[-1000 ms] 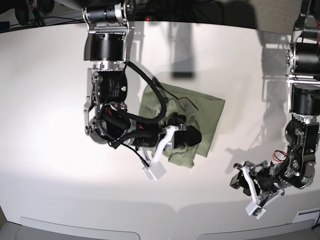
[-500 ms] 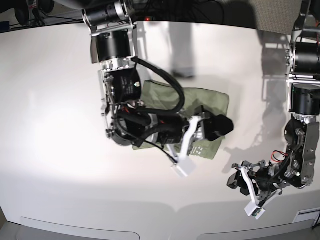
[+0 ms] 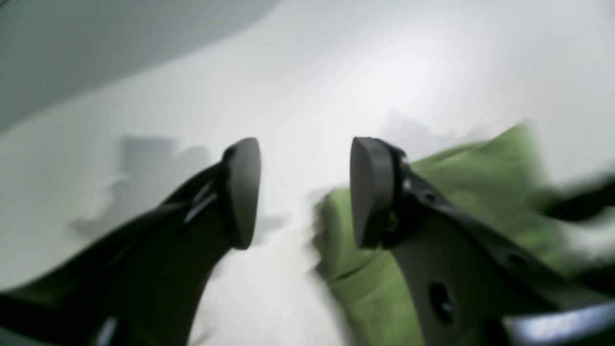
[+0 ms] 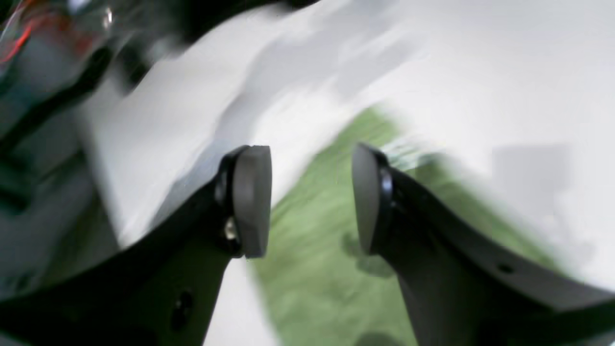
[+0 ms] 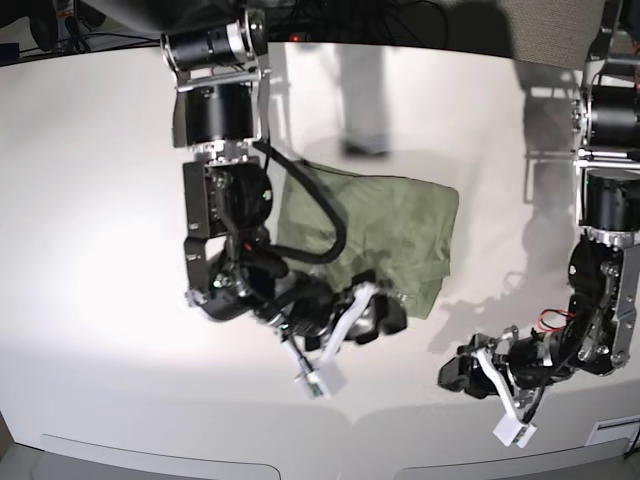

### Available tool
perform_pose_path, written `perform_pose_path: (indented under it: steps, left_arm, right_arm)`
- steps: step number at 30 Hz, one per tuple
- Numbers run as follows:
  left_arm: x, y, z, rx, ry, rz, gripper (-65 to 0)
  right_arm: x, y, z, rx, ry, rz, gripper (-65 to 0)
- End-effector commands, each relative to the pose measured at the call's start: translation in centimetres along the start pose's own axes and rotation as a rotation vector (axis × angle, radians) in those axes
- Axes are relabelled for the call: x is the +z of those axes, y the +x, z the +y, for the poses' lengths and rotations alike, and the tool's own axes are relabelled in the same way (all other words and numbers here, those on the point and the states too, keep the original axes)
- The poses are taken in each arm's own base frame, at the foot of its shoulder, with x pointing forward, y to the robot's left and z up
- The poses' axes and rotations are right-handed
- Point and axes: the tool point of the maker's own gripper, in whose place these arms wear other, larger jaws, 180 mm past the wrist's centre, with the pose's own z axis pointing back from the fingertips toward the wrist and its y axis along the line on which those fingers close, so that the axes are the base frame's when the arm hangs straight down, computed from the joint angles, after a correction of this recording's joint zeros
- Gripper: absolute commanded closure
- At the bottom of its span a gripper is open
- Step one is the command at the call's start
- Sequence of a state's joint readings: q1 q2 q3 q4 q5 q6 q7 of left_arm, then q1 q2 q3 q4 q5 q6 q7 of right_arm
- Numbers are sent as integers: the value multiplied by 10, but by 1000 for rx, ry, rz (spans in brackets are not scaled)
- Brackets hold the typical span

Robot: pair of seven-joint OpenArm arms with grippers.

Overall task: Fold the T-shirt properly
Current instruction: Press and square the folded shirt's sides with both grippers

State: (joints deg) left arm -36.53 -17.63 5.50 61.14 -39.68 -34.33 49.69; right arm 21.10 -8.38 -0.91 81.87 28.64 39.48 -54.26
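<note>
Both end effectors, right (image 4: 310, 199) and left (image 3: 303, 192), gape empty; T-shirt (image 5: 395, 235) on the bench (image 5: 100, 200) looks soft, light, so pinch a folded edge.

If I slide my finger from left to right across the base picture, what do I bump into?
Right arm → T-shirt → left pincer → left arm, all on the white table.

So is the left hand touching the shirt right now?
Apart. In the base view the left hand sits over bare white table, with a clear strip of table between it and the green shirt. Its wrist view shows open jaws with nothing between them.
</note>
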Motion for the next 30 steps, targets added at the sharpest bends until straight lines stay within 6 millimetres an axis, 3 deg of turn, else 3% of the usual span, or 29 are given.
perform_pose_path:
  steps: [1,3,6,9,13,17,23,26,30]
  left_arm:
    - [13,40,-1,7,-23,-115,-296]
    - [20,45,-7,56,-82,-139,-296]
    - [31,38,-13,130,-168,-117,-296]
    - [38,19,-20,160,-240,-114,-296]
    - [34,-21,-31,198,-255,-65,-296]
    - [31,-49,-60,141,-260,-31,-296]
    - [40,-76,-110,15,-250,-17,-296]
    - [40,-106,-125,39,-246,25,-296]
    - [29,-166,-120,49,-117,129,-296]
  right_arm:
    - [3,33,6,31,19,-94,-276]
    - [7,45,1,38,8,-123,-276]
    - [16,50,-20,91,-61,-105,-276]
    - [25,51,-41,111,-107,-105,-276]
    - [24,35,-71,83,-152,-57,-276]
    - [8,14,-87,9,-146,5,-276]
    - [1,4,-98,-4,-166,51,-276]
    - [3,0,-103,11,-187,74,-276]
    - [6,-13,-105,-1,-188,129,-276]
